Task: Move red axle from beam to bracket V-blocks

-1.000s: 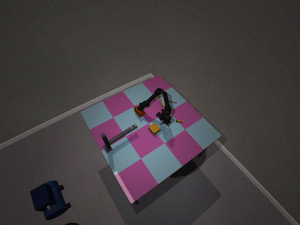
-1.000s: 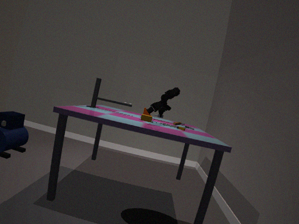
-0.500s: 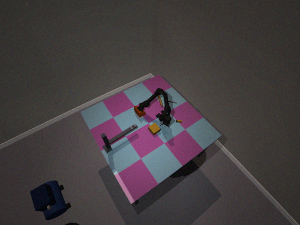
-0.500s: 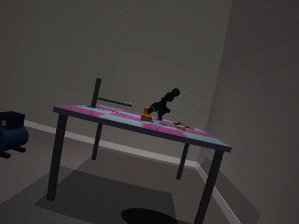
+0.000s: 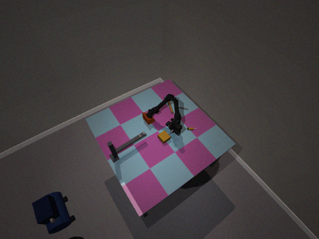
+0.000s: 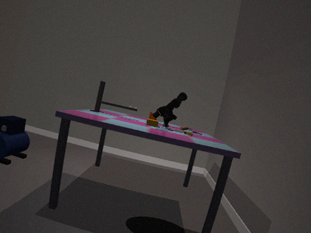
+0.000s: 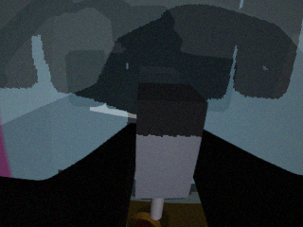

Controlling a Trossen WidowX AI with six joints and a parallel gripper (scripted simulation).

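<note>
So the red axle (image 7: 146, 224) looks to be sitting in the yellow beam (image 5: 164, 136) (image 6: 152, 123) (image 7: 185, 217), not between the fingers. Gripper's (image 5: 171, 132) (image 6: 165, 124) (image 7: 166, 186) clamped on a grey block (image 7: 168, 165), its thin rod (image 7: 157, 208) near the axle; can't tell if they touch.

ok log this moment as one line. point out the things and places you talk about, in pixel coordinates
gripper (image 5: 170, 132) (image 6: 165, 125) (image 7: 162, 131): shut on grey pin tool (image 7: 166, 170) | pin (image 7: 157, 208): toward yellow block (image 5: 164, 136) (image 6: 152, 123) (image 7: 189, 215) | bracket V-blocks (image 5: 141, 134) (image 6: 133, 108): no axle seen
</note>
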